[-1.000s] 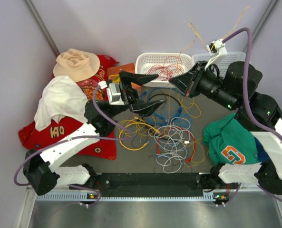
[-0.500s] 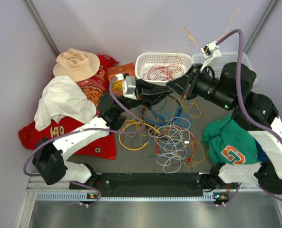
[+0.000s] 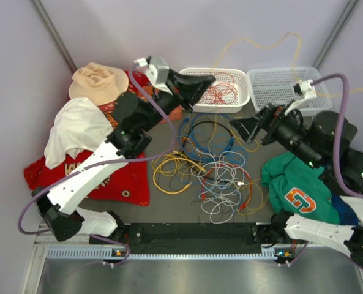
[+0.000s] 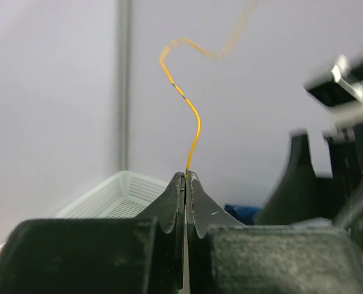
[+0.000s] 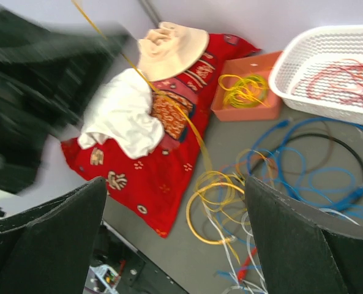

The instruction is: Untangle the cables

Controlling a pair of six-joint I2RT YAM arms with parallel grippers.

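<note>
Cable heap (image 3: 215, 174): loose on the table (image 3: 169, 207), mid-surface, nearest the arm bases.
Right gripper (image 3: 241, 127): jaws wide and empty, at the heap's 1 o'clock.
Left gripper (image 3: 201, 90): pinched on one yellow wire (image 4: 193, 131), beside the white basket (image 3: 230, 109).
Wire's run: arcs high from the left gripper toward 2 o'clock.

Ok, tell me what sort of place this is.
Probably a robot lab test cell: plain walls box in a grey table, with tangled cables, white baskets and a hat laid out like props.
</note>
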